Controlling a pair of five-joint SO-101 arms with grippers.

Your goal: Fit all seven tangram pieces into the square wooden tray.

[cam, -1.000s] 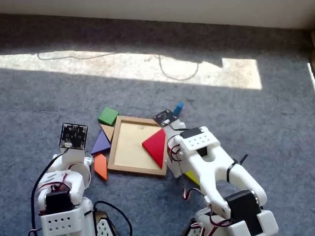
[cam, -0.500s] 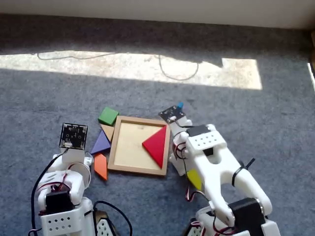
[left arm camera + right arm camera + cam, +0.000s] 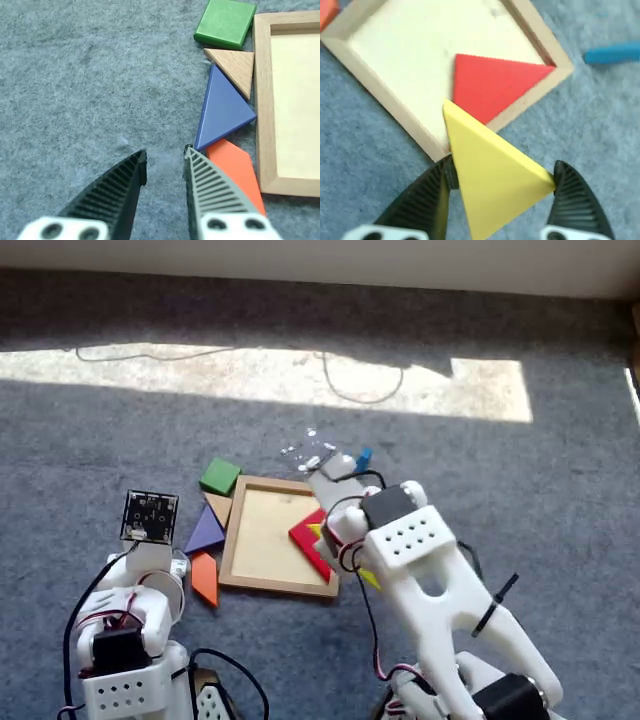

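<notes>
The right hand (image 3: 503,165) is closed on the yellow triangle (image 3: 490,185), one finger on each side of it, so the piece lies flat and its face is clear for lowering; one sharp corner points over the rim of the square wooden tray (image 3: 263,110), which suggests the triangle is being carried in across the rim rather than slid along the grey carpet. Whether it touches the wood I cannot tell. The red triangle (image 3: 492,85) already lies inside the tray, tucked into a corner with an edge along the rim, which leaves the rest of the pale floor bare; the yellow one probably belongs beside it and would need turning to sit flush. The left hand (image 3: 165,154) hangs low over the carpet, its fingers a little apart and holding nothing, just beside the tip of the blue triangle (image 3: 222,110) and the orange piece (image 3: 232,167), well placed to take one of them. These two, the tan triangle (image 3: 232,62) and the green square (image 3: 225,22) lie outside along the tray's rim; a light blue piece (image 3: 612,52) lies on the carpet beyond another corner; six pieces are not yet seated.
</notes>
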